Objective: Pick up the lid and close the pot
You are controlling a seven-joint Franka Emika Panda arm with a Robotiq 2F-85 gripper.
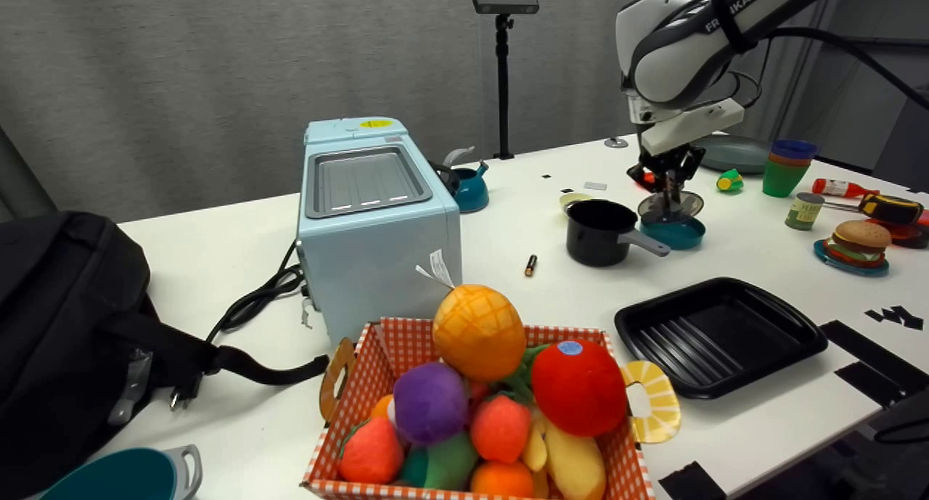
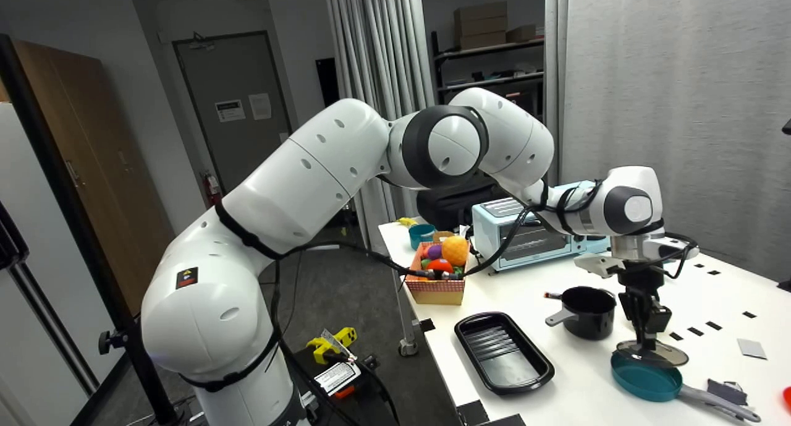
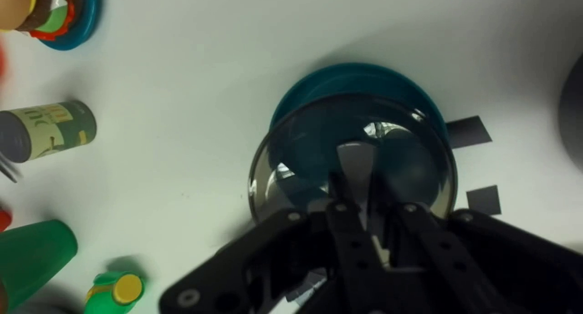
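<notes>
The shiny see-through lid with a grey knob shows in the wrist view [image 3: 401, 145] and in both exterior views [image 1: 691, 205] [image 2: 670, 354]. My gripper [image 3: 357, 182] [image 1: 671, 195] [image 2: 647, 341] points down with its fingers closed around the knob. The lid sits over the teal pan [image 1: 678, 236] [image 2: 646, 379] [image 3: 355, 74], slightly off-centre; I cannot tell if they touch. The black pot [image 1: 596, 235] [image 2: 590, 315] stands upright and open beside the pan, its grey handle pointing toward the grill tray. Only its edge shows in the wrist view [image 3: 575, 118].
A black grill tray [image 1: 718, 337] lies near the table's front edge. A blue toaster oven [image 1: 381, 268] and a fruit basket [image 1: 341, 413] stand farther along. A can [image 1: 804, 211], stacked cups [image 1: 787, 173] and a toy burger [image 1: 856, 242] stand on the gripper's other side. A small grey disc [image 1: 615, 142] lies at the back.
</notes>
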